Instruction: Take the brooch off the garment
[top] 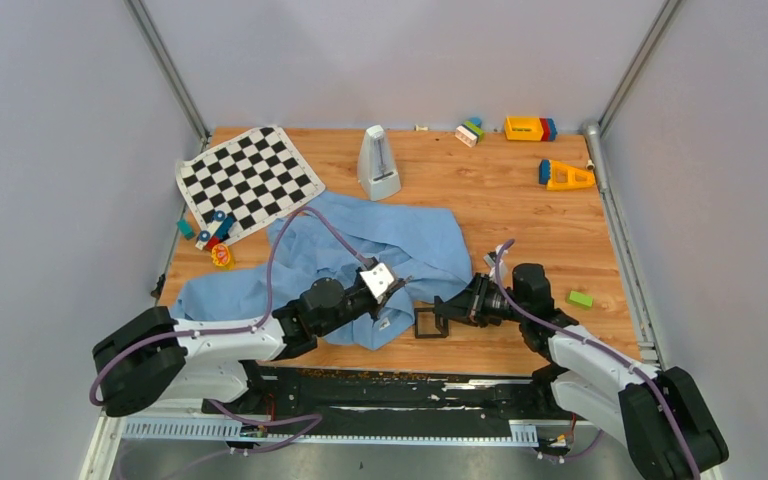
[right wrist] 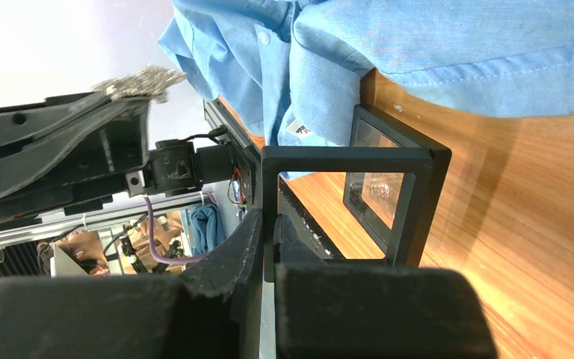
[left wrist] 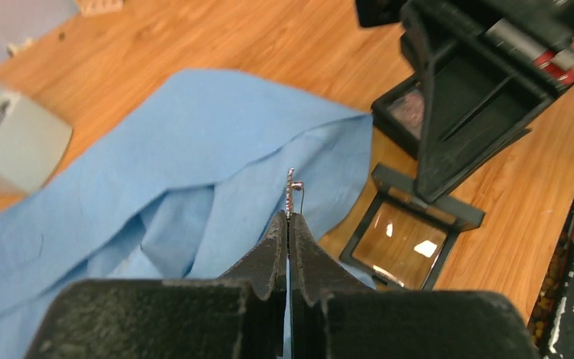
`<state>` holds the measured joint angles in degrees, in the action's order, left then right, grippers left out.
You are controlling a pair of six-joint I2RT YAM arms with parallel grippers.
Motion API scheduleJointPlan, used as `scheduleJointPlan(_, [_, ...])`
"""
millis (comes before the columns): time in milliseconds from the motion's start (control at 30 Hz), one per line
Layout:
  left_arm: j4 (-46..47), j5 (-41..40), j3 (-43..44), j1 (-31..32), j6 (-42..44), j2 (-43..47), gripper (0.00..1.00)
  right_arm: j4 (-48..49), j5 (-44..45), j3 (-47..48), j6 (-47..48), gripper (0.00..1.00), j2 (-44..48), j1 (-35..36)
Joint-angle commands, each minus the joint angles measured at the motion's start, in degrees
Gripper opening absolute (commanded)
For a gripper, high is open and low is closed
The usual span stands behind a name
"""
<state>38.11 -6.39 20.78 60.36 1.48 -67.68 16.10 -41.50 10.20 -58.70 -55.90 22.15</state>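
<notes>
Left gripper (left wrist: 289, 222) pinches the brooch (left wrist: 291, 191) tight above the shirt (left wrist: 157, 149); right gripper (right wrist: 267, 224) clamps the case (right wrist: 344, 159). Maintain the pinch; lift slowly so it cannot snag cloth.

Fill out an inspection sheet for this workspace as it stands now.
Surface: wooden table, no spill seen.
Job's things: light blue shirt crumpled mid-table; brooch pinched at the left fingertips, apparently off the cloth.
Clutter: checkered mat, metronome, toy blocks at the far edge, green block, small toys by the mat, open black display box beside the shirt.
Grippers: left gripper shut on the brooch; right gripper shut on the upright half of the black display box.
Cables: purple cable arcs above the shirt.
Surroundings: pale enclosure walls; metal frame rails; clothing and equipment beyond the table.
</notes>
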Motion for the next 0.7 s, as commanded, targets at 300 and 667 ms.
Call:
scheduleJointPlan(300, [25.6,15.6,-7.4,1.1,24.9,-12.0,0.00,1.7,-3.3,0.4,-0.4,0.00,-0.4,-1.8])
scheduleJointPlan(667, [25.4,19.5,-4.6,1.8,26.3,-16.8,0.00,2.7,-4.7,-0.2,-0.7,0.00,-1.4,-1.9])
